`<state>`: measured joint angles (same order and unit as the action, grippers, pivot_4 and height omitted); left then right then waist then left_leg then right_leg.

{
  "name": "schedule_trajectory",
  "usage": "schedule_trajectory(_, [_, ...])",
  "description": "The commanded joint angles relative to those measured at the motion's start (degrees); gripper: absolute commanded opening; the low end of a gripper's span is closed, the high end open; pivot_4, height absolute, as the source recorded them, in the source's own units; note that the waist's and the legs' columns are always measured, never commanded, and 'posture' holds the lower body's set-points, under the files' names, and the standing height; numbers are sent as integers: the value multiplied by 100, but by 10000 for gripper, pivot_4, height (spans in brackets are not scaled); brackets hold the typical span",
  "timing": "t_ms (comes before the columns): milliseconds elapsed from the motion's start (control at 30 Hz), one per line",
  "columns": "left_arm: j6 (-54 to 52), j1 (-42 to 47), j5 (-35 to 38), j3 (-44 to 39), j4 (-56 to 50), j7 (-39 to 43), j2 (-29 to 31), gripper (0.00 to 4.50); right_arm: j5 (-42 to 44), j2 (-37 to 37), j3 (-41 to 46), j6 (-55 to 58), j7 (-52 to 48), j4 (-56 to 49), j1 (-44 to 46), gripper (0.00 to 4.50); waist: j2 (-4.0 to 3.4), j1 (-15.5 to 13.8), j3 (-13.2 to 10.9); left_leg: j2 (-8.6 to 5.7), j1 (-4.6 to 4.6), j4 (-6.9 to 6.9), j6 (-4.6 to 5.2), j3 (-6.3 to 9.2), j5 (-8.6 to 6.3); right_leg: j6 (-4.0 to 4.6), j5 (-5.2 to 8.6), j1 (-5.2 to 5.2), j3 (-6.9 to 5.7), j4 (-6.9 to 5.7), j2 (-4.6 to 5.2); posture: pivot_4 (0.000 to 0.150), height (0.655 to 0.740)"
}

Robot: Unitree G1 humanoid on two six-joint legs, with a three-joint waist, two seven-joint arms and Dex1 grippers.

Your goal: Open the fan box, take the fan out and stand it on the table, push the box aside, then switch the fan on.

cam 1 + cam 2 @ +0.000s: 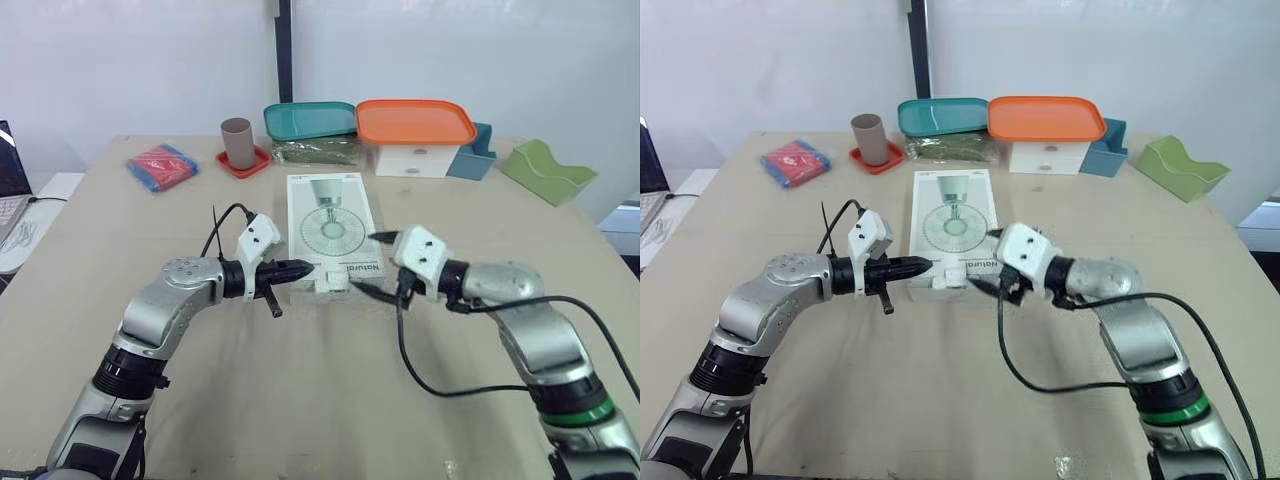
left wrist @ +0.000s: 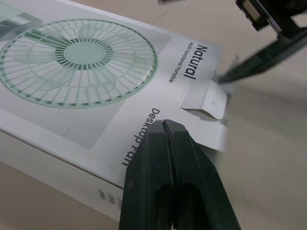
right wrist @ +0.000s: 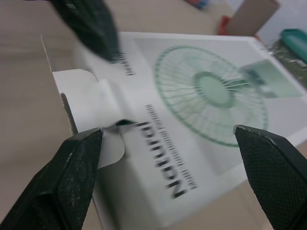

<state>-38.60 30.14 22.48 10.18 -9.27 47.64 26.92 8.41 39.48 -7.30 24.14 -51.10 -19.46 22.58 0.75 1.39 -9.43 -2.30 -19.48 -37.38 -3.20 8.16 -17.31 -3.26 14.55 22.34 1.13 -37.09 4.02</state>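
The white fan box [image 1: 330, 225] lies flat in the middle of the table, printed with a fan picture. Its near end flap [image 1: 337, 279] is lifted a little. My left gripper [image 1: 300, 268] is shut, its tip pressing on the box's near left corner, seen close in the left wrist view [image 2: 165, 125]. My right gripper [image 1: 377, 264] stands open at the box's near right corner. One finger [image 3: 72, 177] sits by the raised flap [image 3: 96, 98], the other [image 3: 273, 163] beside the box's long side.
At the table's back stand a brown cup [image 1: 238, 142] on a red saucer, a teal tray [image 1: 310, 120], an orange lid on a white container [image 1: 415, 122], a blue holder [image 1: 474, 153], a green holder [image 1: 547, 171]. A red and blue packet [image 1: 160, 166] lies back left.
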Motion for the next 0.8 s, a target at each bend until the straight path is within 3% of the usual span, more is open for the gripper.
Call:
schedule_trajectory(33, [-93, -70, -105, 101, 174, 11, 59, 147, 406, 216, 82, 255, -346, -514, -182, 45000, -1, 1, 1, 1, 1, 0, 0, -1, 0, 0, -1, -1, 0, 0, -1, 1500, 7400])
schedule_trajectory(433, [-75, -29, -118, 95, 222, 21, 61, 147, 733, 652, -145, 755, -737, -1170, -742, 45000, 0, -5, 1, 1, 3, -1, -1, 1, 1, -5, 0, -5, -1, 1, -1, 1500, 7400])
schedule_trajectory(800, [-21, -2, -137, 125, 275, 9, -2, 147, 317, 1004, -460, 679, -831, -1121, -1104, 45000, 1, -7, 1, 0, 0, -2, -3, 2, 2, -11, 2, -4, -2, 2, 0, 1500, 7400])
